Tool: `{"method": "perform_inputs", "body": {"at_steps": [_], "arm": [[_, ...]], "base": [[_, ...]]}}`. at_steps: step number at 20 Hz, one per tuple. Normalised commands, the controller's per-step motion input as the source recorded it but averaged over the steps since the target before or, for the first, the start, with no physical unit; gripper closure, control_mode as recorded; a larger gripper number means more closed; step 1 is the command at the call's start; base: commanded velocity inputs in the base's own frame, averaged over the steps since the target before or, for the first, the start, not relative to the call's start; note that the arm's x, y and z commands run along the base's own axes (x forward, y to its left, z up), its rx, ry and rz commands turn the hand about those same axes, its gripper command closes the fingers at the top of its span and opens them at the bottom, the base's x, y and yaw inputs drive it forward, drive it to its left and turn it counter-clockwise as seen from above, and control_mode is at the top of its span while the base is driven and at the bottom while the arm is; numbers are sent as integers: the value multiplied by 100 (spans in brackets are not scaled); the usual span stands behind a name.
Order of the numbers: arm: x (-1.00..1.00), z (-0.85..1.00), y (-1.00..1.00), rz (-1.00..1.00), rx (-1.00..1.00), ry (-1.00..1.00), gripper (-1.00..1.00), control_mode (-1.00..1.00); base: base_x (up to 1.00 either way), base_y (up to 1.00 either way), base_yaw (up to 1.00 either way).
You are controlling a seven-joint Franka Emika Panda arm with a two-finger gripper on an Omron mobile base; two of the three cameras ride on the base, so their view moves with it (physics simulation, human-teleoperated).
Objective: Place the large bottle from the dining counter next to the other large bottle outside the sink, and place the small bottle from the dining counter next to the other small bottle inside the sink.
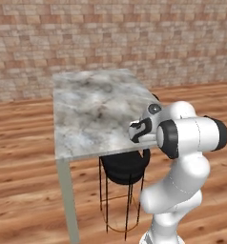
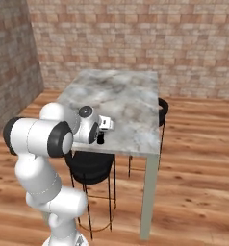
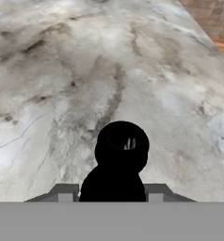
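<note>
Pinching the small black bottle [image 3: 121, 164] between its fingers, your tool [image 2: 101, 137] sits low over the marble bench's [image 1: 87, 114] near edge. Judging from this, carrying it to the sink remains.

Glossy white rounded arm [image 1: 182, 138] segments joined by black bands, dark claw [image 2: 101, 139].

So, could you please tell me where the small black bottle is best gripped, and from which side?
Grip the small black bottle across its wider body below the thin neck, from above: it stands upright on the dining counter, between the gripper's fingers.
</note>
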Motion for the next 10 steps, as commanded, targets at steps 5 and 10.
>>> {"method": "perform_inputs", "body": {"at_steps": [5,10], "arm": [[0,0,0,0,0,0,100,100],[0,0,0,0,0,0,100,100]], "base": [[0,-32,-16],[-1,-25,-29]]}}
